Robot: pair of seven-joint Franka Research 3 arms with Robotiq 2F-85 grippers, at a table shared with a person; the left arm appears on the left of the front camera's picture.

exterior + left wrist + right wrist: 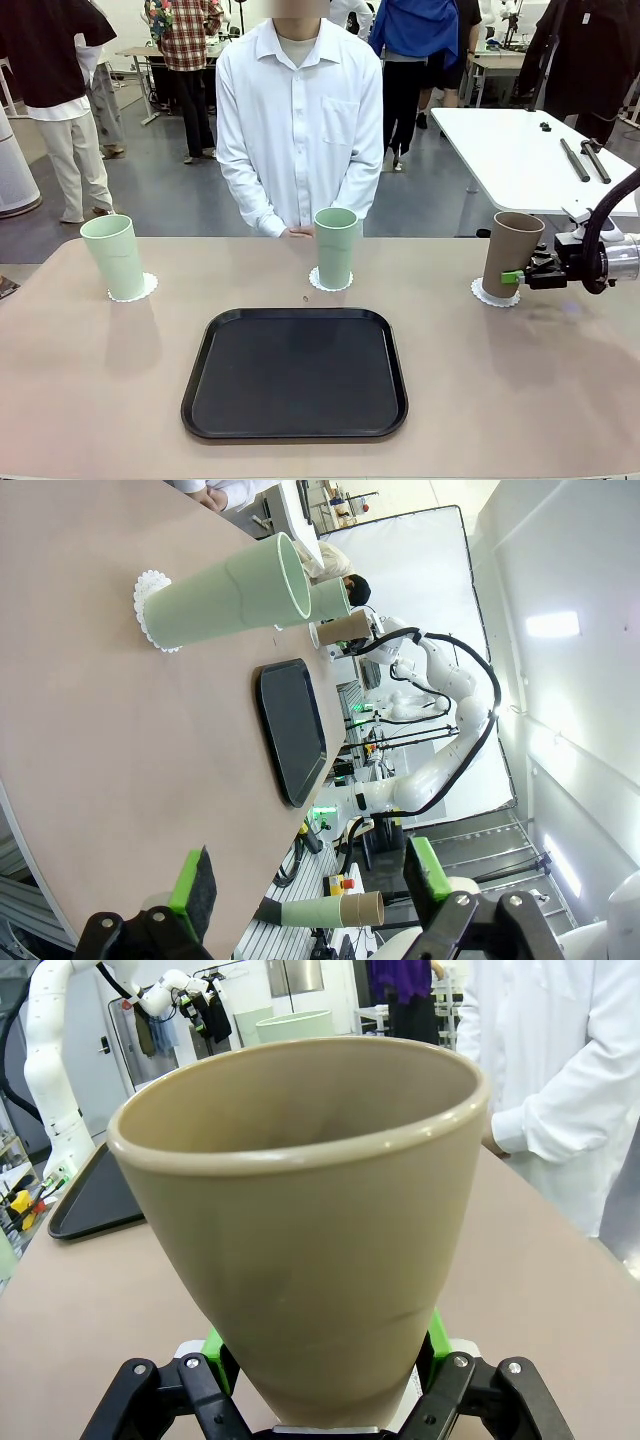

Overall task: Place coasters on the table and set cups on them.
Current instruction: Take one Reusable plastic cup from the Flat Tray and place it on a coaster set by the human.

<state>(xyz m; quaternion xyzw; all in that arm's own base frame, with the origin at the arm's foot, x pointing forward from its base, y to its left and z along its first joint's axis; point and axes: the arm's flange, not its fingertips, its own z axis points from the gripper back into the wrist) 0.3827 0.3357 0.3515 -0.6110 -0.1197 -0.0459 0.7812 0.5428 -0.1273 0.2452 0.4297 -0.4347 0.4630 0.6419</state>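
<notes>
You are on the last cup: the right gripper (517,277), at the right edge of the front frame, is pinching the tan-brown cup (511,254) low on its wall, and in the right wrist view the green pads (213,1344) press against both sides of its narrow base. That cup stands on the right coaster (492,294), whose scalloped edge peeks out at its foot on the beige table (100,390). Its long axis runs nearly vertical, mouth up, with a slight lean of the rim toward the frame's right; whether the base sits flat I cannot tell. The other two look done: the left green cup (114,257) stands mouth up on its coaster (145,290) at centre left, and the middle green cup (335,247) stands upright on its coaster (322,284) just above the black tray (294,372), in front of the person's clasped hands (296,232). Your next move, as I judge it, is to settle the cup square on the doily, spread the fingers and back away sideways without dragging the paper. The left gripper (310,885) hangs spread wide and empty over the table edge at the bottom of its own view.
</notes>
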